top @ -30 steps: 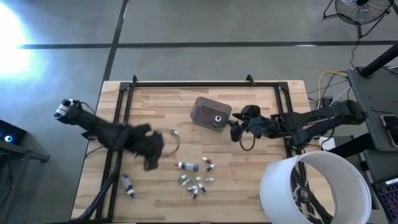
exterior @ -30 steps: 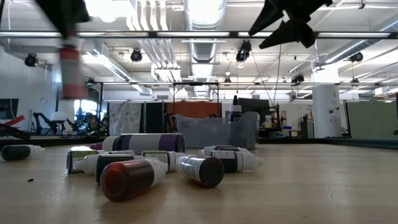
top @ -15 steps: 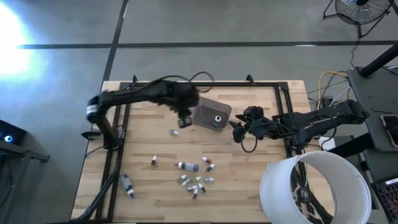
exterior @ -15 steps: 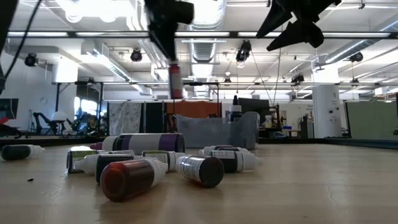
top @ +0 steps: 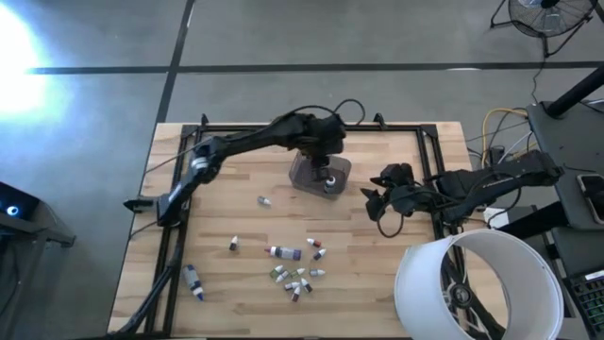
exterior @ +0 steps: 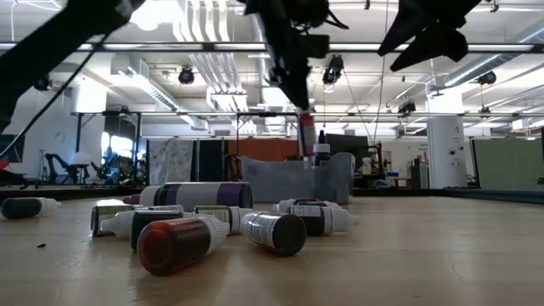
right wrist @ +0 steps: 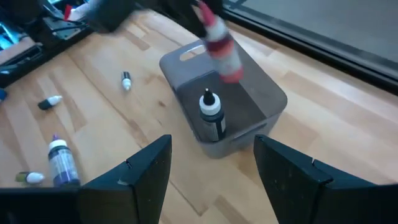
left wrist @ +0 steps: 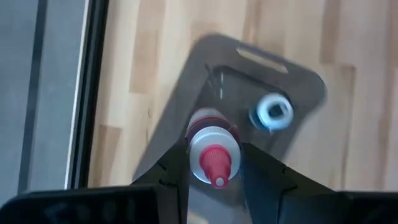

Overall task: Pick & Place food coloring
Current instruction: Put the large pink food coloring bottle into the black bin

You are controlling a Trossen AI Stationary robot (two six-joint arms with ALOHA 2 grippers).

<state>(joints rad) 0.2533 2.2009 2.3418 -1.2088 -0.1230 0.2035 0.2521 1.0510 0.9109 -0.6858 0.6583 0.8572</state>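
Left gripper (left wrist: 214, 163) clenched on red-capped bottle (left wrist: 212, 149), poised over tub (top: 304, 172) at far centre. Placing step; next, probably lower and release beside bottle inside (right wrist: 211, 113). Right gripper (top: 375, 200) spread, idle right.

The grey tub (top: 319, 174) is nearly roomy inside: one upright dropper bottle (right wrist: 211, 114) stands near one wall, the rest of its floor bare. The left hand (top: 324, 159) with a red-capped bottle (left wrist: 213, 152) hangs over the tub's mouth. A cluster of small bottles (top: 297, 274) crowds the near counter (top: 236, 203); wood around the tub lies open.
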